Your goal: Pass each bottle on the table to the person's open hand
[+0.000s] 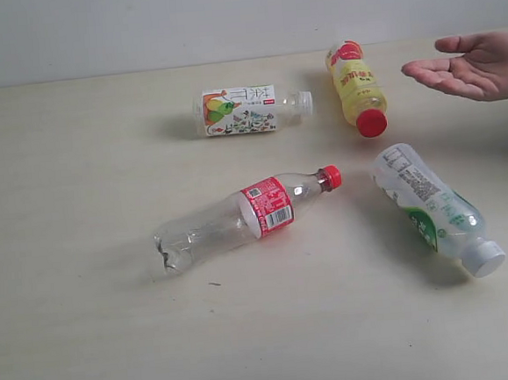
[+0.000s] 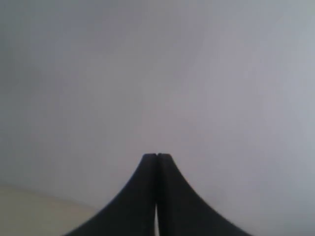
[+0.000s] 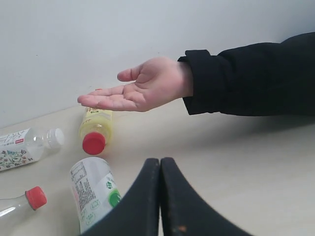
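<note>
four bottles, none handed over yet. all lie on their sides on the table (image 1: pixel 90 344), the widest thing in view, pale and bare between them.

- the red-label bottle (image 1: pixel 239 219) is the longest. it is clear, lies near the middle, has a dented base, and its red cap points toward the right.
- the green-white bottle (image 1: pixel 436 211) comes next. it lies on the right with its white cap toward the near edge. in the right wrist view it is the bottle nearest that gripper.
- the fruit-print bottle (image 1: pixel 243 110) lies toward the back with its cap pointing right.
- the yellow bottle (image 1: pixel 357 88) lies just beside it, red cap toward the front, close to the person's open hand (image 1: pixel 469 67).

that hand is raised off the table at the far right, palm up and empty, fingers loosely spread. i judge it is held that way to receive a bottle.

- right gripper (image 3: pixel 160 162): jaws pressed together with nothing between them. it faces the hand and is clear of every bottle.
- left gripper (image 2: pixel 156 157): jaws likewise together and empty. it faces a blank wall, and no bottle is in its view.

neither arm shows in the exterior view.

judgement: the jaws must part before any pick, and a lying bottle may roll if nudged.
</note>
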